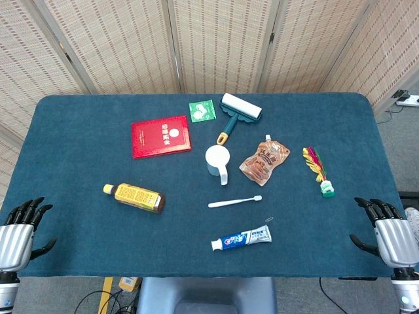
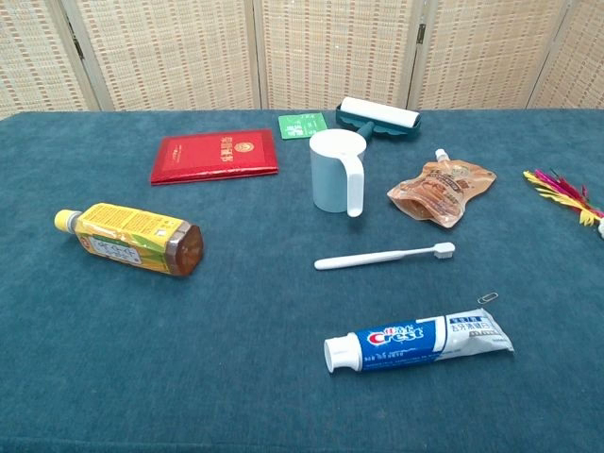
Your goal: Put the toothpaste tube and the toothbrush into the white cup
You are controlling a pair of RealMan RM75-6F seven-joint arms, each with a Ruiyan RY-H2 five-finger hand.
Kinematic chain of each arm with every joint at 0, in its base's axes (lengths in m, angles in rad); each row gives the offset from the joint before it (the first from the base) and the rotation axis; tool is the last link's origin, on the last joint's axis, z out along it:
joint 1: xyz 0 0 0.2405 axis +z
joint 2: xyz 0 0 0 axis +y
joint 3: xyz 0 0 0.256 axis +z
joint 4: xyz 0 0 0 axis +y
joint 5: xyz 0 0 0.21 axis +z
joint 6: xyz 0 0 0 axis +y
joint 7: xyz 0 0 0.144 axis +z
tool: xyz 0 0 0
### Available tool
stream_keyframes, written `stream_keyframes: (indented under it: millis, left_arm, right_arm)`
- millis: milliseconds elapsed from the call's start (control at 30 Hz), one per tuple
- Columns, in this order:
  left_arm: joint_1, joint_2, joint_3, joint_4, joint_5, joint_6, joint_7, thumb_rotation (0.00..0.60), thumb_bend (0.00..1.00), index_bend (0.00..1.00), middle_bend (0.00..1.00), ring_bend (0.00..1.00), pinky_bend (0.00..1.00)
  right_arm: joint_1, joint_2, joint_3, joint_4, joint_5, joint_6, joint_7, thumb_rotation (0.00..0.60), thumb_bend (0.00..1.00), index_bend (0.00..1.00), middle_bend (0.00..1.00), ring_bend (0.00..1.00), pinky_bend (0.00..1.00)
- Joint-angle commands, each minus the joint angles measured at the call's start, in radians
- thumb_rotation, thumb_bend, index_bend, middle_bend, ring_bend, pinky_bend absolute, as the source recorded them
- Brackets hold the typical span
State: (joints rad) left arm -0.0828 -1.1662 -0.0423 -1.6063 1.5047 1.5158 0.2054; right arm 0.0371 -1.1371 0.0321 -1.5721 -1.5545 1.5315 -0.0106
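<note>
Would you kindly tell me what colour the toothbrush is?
The toothbrush is white all over, seen best in the chest view.

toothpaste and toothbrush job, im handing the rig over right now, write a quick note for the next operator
Left hand: open, holding nothing, at the near left table edge.
Right hand: open, holding nothing, at the near right edge.
White cup: upright mid-table, nothing seen inside it.
Toothbrush: lying flat just in front of the cup.
Toothpaste tube: lying flat nearer the robot, cap pointing left.
Done: nothing yet.
Left: put the tube and the brush into the cup.
</note>
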Motion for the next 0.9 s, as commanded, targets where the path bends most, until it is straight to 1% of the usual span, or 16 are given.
stream_keyframes:
  millis: [33,167,333,467,533,633,900]
  left_arm:
    - [-0.001,0.000,-0.001,-0.002,-0.002,-0.001,0.003,0.600,0.22,0.25,0.15,0.14,0.20]
    - [0.001,-0.002,-0.003,-0.002,0.000,0.006,-0.001,0.600,0.22,0.25,0.15,0.14,0.20]
    - [0.003,-0.002,-0.003,-0.001,0.003,0.012,-0.008,0.600,0.22,0.25,0.15,0.14,0.20]
    - [0.003,0.002,-0.002,-0.001,0.010,0.017,-0.009,0.600,0.22,0.25,0.15,0.14,0.20]
    - [0.004,0.004,-0.001,-0.001,0.012,0.017,-0.013,0.600,0.22,0.25,0.15,0.14,0.20]
    - [0.004,0.006,0.000,-0.002,0.014,0.017,-0.012,0.600,0.22,0.25,0.15,0.14,0.20]
    - [0.012,0.014,0.002,-0.009,0.022,0.031,-0.025,0.600,0.22,0.25,0.15,0.14,0.20]
  right_arm:
    - [0.000,0.001,0.000,0.001,-0.001,-0.001,0.000,0.600,0.08,0.20,0.31,0.22,0.26]
    - [0.001,0.003,-0.001,0.001,-0.009,0.003,0.006,0.600,0.08,0.20,0.35,0.24,0.28]
    - [-0.001,0.002,-0.004,0.002,-0.022,0.009,0.012,0.600,0.08,0.20,0.35,0.24,0.29]
    - [0.005,0.003,-0.010,-0.002,-0.037,0.003,0.001,0.600,0.08,0.21,0.40,0.28,0.29]
    - [0.017,0.003,-0.013,-0.011,-0.054,-0.009,0.001,0.600,0.08,0.21,0.41,0.29,0.30]
    - [0.043,-0.001,-0.017,-0.022,-0.081,-0.037,-0.004,0.600,0.08,0.22,0.41,0.29,0.31]
    - [0.151,-0.058,-0.033,-0.044,-0.131,-0.199,-0.062,0.600,0.07,0.22,0.41,0.29,0.31]
